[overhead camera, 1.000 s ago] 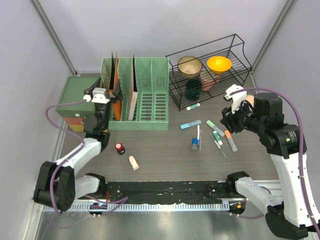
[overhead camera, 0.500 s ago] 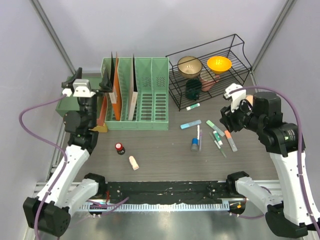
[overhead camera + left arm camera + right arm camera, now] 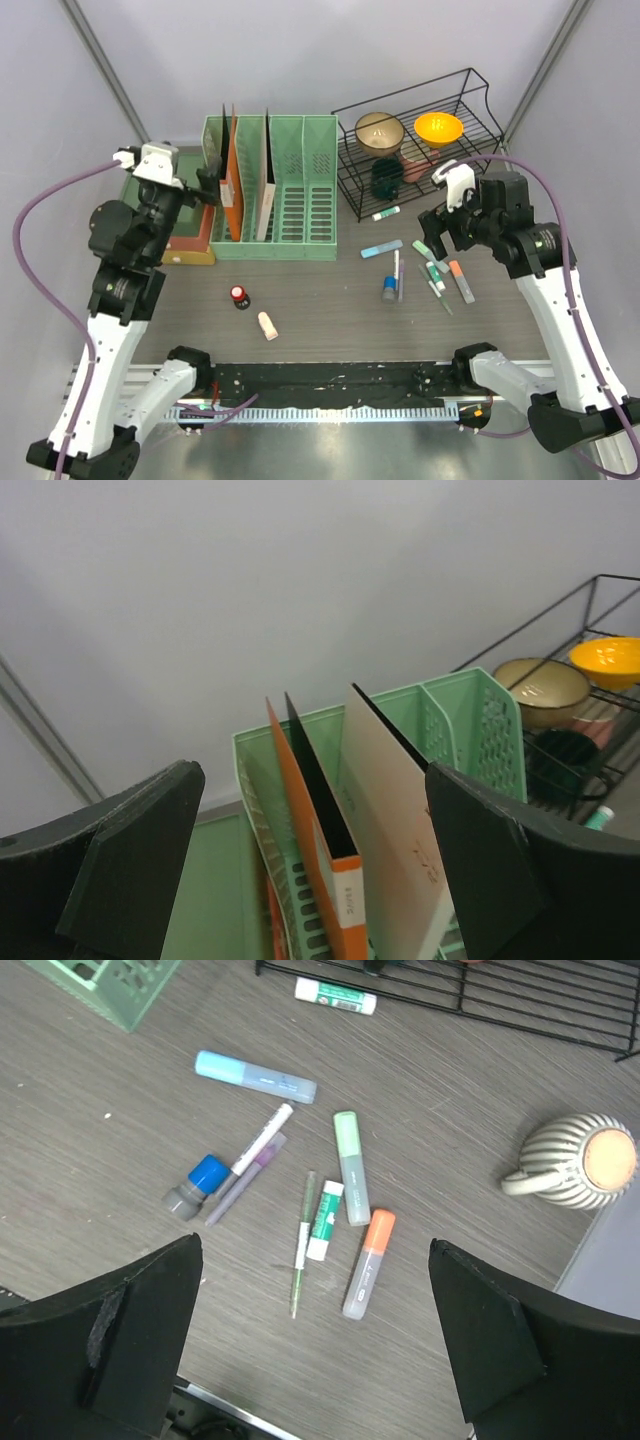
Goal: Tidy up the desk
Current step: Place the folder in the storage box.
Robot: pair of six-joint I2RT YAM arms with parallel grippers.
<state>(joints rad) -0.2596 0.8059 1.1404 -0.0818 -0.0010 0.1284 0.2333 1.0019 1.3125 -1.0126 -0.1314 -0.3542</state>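
Observation:
The desk (image 3: 330, 300) is a dark wood-grain top. My left gripper (image 3: 205, 183) hangs open and holds nothing, level with the left end of the green file rack (image 3: 290, 190). In the left wrist view an orange folder (image 3: 320, 880) and a pale folder (image 3: 395, 820) stand in the rack beyond the left gripper (image 3: 312, 810). My right gripper (image 3: 435, 232) is open and holds nothing, high above several scattered pens and markers. Under the right gripper (image 3: 315, 1260) lie an orange highlighter (image 3: 368, 1263), a green highlighter (image 3: 350, 1165) and a light blue marker (image 3: 255, 1076).
A striped mug (image 3: 570, 1160) stands at the desk's right edge. A black wire rack (image 3: 420, 150) holds a tan bowl (image 3: 380, 130), an orange bowl (image 3: 438, 127) and a dark cup (image 3: 387, 177). A small red-capped bottle (image 3: 239, 296) and a peach piece (image 3: 267, 325) lie front left.
My left arm has risen and pulled back from the rack's left slot, its jaws spreading wider. My right gripper has opened fully and come down slightly over the pens.

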